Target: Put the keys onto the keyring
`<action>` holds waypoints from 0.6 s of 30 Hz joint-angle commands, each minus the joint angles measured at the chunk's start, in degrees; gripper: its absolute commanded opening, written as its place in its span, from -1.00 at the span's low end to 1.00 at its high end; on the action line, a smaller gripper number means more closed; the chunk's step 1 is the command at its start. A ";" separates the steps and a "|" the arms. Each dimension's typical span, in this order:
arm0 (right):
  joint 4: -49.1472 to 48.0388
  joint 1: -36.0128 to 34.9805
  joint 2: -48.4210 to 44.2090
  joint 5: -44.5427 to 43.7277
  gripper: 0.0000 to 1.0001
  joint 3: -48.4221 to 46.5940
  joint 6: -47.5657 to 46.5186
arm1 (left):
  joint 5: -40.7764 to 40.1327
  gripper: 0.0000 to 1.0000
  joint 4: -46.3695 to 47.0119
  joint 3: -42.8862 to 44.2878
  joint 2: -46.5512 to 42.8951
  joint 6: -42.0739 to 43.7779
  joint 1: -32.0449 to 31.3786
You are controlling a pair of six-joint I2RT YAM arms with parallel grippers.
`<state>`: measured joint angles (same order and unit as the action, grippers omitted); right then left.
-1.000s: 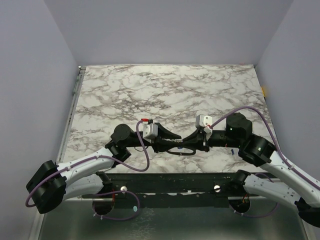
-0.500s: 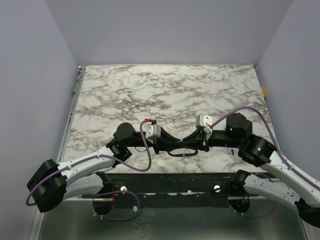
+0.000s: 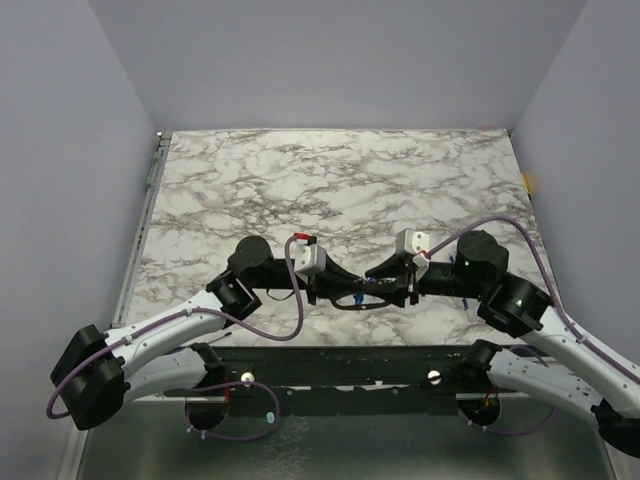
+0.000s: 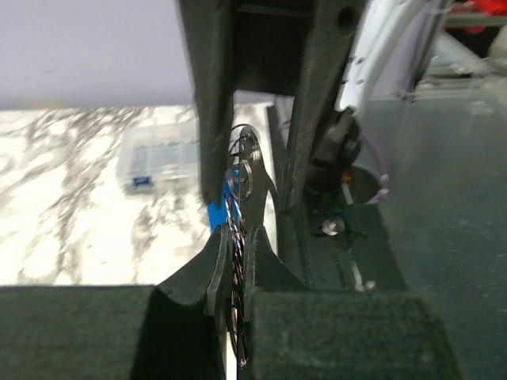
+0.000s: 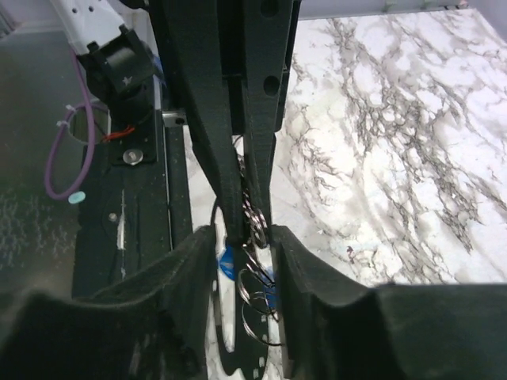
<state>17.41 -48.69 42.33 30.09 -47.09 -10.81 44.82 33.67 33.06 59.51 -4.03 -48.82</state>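
Left gripper (image 4: 238,237) high over marble table (image 3: 330,180), centre. Fingers pinched almost together, thin wire of keyring (image 4: 247,166) clamped between them. Ring held above tabletop, its loops bunched in the pinch (coils hard to separate). Blue key (image 5: 226,258) hangs just beside loops. Right gripper (image 5: 242,237) head-on opposite, fingers part open, flanking ring and left tips. Whether they touch ring, cannot tell.
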 commanded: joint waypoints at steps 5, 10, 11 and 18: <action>-0.03 -0.71 -3.34 -6.66 0.13 -2.68 3.27 | -11.46 -1.00 -19.58 3.65 -4.10 16.23 0.80; -3.46 -0.71 -5.60 -23.06 0.22 -2.04 7.63 | -16.58 -1.00 -25.43 3.21 -6.97 21.14 -0.85; -3.67 -0.71 -5.74 -27.32 0.23 -1.96 9.14 | -17.01 -1.00 -25.82 2.99 -7.42 21.67 -1.17; 5.36 -0.71 -3.34 -30.28 0.23 -5.60 10.50 | -16.62 -1.00 -26.98 1.94 -9.96 23.82 -2.69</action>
<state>17.28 -49.01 37.98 -0.08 -49.58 0.21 29.39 7.79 34.81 51.40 16.58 -50.54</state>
